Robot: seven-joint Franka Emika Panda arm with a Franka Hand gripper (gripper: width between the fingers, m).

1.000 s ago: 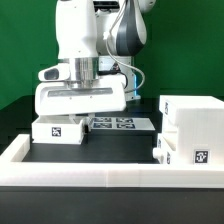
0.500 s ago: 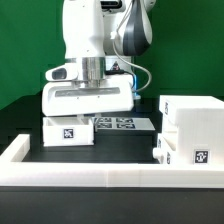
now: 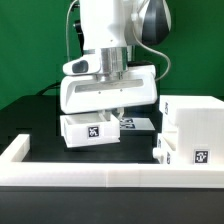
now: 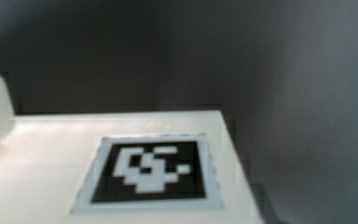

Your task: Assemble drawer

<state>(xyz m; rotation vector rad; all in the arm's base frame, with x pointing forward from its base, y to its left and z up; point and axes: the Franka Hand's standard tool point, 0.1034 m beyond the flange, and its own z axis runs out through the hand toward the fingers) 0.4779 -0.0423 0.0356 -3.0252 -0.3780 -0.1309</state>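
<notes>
My gripper (image 3: pixel 110 112) hangs over the middle of the black table and is shut on a small white tray (image 3: pixel 90 129) with a square tag on its front. The tray hangs just off the table. The large boxy white housing (image 3: pixel 195 118) stands at the exterior view's right, apart from the held tray. A second small white part (image 3: pixel 163 148) with a tag sits against the housing's lower front. In the wrist view a white tagged surface (image 4: pixel 149 168) fills the lower left close up. My fingertips do not show there.
The marker board (image 3: pixel 138 122) lies flat behind the held tray, mostly hidden by it. A long low white rim (image 3: pixel 70 168) runs along the front of the black table and up its left side. A green backdrop stands behind.
My gripper and the small tray have moved toward the exterior view's right, closer to the housing, with the tray carried along. The housing has not moved.
</notes>
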